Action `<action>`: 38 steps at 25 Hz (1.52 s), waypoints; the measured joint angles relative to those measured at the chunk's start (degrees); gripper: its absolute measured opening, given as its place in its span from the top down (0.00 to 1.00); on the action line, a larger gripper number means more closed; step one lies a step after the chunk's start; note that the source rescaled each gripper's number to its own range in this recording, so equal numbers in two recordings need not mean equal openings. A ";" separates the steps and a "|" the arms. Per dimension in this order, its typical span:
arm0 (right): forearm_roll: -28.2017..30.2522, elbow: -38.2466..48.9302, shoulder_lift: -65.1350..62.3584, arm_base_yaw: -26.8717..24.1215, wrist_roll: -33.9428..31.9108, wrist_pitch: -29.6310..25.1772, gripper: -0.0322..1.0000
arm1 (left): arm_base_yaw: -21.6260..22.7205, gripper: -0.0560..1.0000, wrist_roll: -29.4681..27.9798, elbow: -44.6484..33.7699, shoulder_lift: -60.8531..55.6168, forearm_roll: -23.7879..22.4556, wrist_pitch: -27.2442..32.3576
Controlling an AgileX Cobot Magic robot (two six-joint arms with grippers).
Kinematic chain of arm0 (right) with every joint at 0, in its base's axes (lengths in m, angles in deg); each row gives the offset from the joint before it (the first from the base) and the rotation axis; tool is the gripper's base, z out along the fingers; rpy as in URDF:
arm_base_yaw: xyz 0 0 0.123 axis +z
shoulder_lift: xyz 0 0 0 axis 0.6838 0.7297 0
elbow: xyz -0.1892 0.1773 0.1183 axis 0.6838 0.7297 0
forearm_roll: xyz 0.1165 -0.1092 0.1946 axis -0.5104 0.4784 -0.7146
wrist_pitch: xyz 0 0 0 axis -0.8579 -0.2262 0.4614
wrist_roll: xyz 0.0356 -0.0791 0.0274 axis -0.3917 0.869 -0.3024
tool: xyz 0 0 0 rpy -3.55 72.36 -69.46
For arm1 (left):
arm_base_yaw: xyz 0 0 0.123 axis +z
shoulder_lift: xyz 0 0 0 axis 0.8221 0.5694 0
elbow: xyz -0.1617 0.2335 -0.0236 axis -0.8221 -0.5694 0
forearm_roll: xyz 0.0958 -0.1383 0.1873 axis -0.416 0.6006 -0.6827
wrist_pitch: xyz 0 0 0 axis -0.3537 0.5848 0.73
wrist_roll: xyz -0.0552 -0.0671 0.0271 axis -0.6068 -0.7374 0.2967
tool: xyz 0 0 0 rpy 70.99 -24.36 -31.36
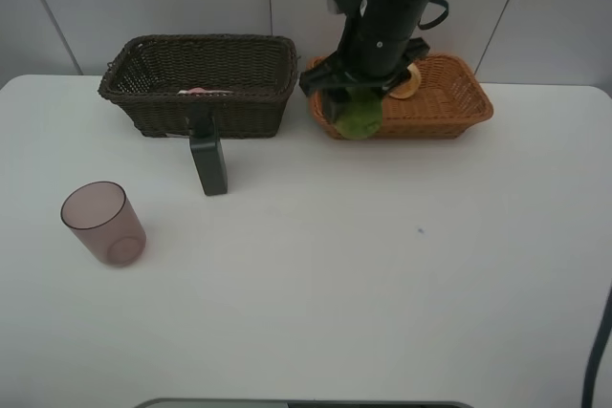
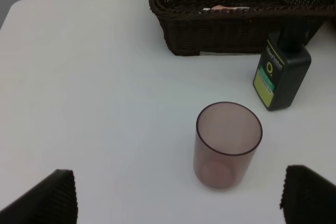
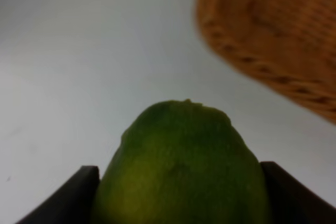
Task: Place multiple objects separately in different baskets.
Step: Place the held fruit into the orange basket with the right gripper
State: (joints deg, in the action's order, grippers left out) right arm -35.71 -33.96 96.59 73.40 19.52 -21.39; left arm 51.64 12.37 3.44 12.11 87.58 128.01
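My right gripper (image 1: 358, 114) is shut on the green lime-like fruit (image 1: 360, 118) and holds it above the near left edge of the orange-tan basket (image 1: 459, 107). The fruit fills the right wrist view (image 3: 181, 171), with the basket's rim (image 3: 273, 40) beside it. The peach (image 1: 406, 83) shows in that basket. The dark brown basket (image 1: 201, 83) holds the pink bottle (image 1: 198, 92). The dark rectangular bottle (image 1: 209, 163) stands in front of it. The purplish cup (image 1: 101, 223) stands at the left. My left gripper (image 2: 178, 195) is open, well short of the cup (image 2: 227, 144). The orange is hidden.
The white table (image 1: 382, 274) ends at a grey wall behind the baskets. The right arm's dark body (image 1: 392, 7) rises over the orange-tan basket. In the left wrist view the dark bottle (image 2: 281, 74) stands against the dark basket (image 2: 236, 19).
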 joint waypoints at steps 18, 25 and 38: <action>2.49 -1.41 8.68 -15.45 -7.50 21.29 0.60 | 0.00 0.00 0.00 0.00 0.00 0.00 0.00; 3.04 -1.41 10.51 -15.45 -7.50 22.45 0.60 | 0.00 0.00 0.00 0.00 0.00 0.00 0.00; 3.20 -1.41 5.83 -15.02 -7.50 19.54 0.08 | 0.00 0.00 0.00 0.00 0.00 0.00 0.00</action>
State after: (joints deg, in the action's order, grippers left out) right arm -32.51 -35.38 102.42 58.38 12.03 -1.85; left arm 51.64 12.37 3.44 12.11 87.58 128.01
